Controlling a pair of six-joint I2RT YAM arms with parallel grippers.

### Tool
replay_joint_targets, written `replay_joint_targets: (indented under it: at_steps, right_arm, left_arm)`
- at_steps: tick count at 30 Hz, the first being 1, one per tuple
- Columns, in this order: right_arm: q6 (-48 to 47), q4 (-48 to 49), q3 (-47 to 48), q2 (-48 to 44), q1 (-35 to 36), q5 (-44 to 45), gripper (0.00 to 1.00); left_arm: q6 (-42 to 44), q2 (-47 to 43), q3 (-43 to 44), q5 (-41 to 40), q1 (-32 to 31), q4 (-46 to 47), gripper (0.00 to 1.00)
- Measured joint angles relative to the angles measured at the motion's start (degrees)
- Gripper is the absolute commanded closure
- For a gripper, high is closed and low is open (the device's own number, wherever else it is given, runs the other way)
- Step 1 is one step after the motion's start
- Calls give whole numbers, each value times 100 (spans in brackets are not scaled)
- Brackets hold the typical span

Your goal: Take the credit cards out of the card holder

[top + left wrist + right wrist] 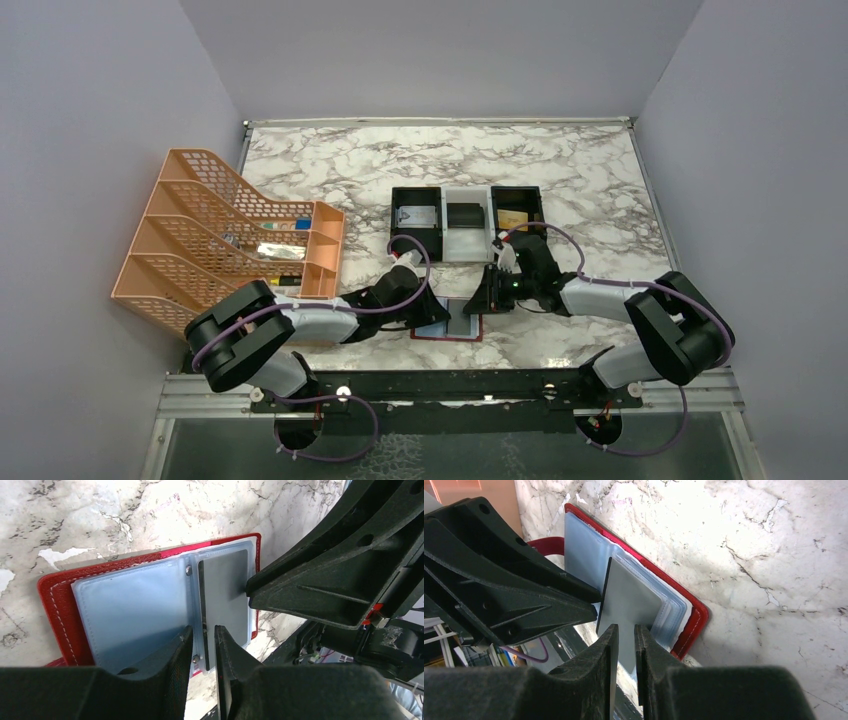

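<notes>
Lying on marbled table (600, 170) between grey walls (90, 120): card holder (125, 610); left tool (200, 631) released, right tool (623, 630) resting on grey card (629, 600)

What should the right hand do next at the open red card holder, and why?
The right hand rests on the thin dark grey plastic card, which is only partly out of its clear plastic sleeve in the flat red bifold card holder. The left hand straddles the holder's spine. So the right hand should probably stay still and steady the holder while the left hand takes the card.

Stitched red leather-look card holder (52, 605), glossy plastic sleeves (130, 615), smooth marbled table (100, 515).
</notes>
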Motion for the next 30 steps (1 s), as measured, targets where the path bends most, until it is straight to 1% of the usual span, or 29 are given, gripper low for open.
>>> replay_joint_targets:
  at_steps: [3,5,10,14,16,30]
  right_arm:
    - [-2,0,0,0,0,0,80]
    - [-2,0,0,0,0,-2,80]
    - [-4,7,-2,2,0,-2,80]
    - [0,44,-26,2,0,-4,80]
    - [-2,55,-31,2,0,0,80]
    - [-267,-138,9,-15,15,199,80]
  left_arm:
    - [-13,24,-13,0,0,17,75]
    - [-13,96,-11,2,0,57,78]
    - [-101,328,13,37,-13,254,88]
    - [-146,348,13,33,-24,293,95]
    - [-173,321,-4,20,-26,297,100]
    - [-304,-162,-354,-227,-37,352,100]
